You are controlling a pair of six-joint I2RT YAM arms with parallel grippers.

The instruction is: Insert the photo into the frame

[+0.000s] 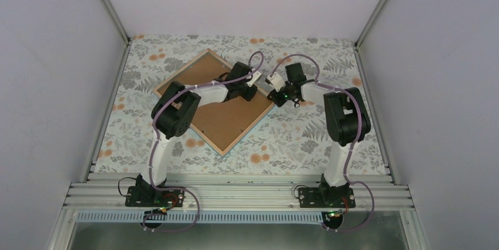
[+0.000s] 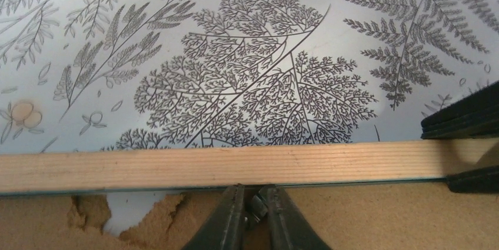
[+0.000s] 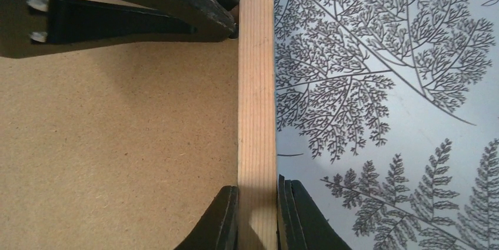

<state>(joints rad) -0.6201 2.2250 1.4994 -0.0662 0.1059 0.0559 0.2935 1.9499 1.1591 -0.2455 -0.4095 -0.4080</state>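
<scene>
- Light wood edges and a brown backing board (image 1: 226,122) face upward: the frame (image 1: 249,131) lies face down, turned diamond-wise, left of centre toward the desk's far edge.
- At the frame's right-hand corner, the right gripper (image 3: 257,215) clamps the wooden edge.
- Over the board, the left gripper (image 2: 255,203) is pinched on a small metal tab (image 2: 256,206).
- White shows through a torn gap (image 2: 126,209) in the board; the frame's front is hidden.
</scene>
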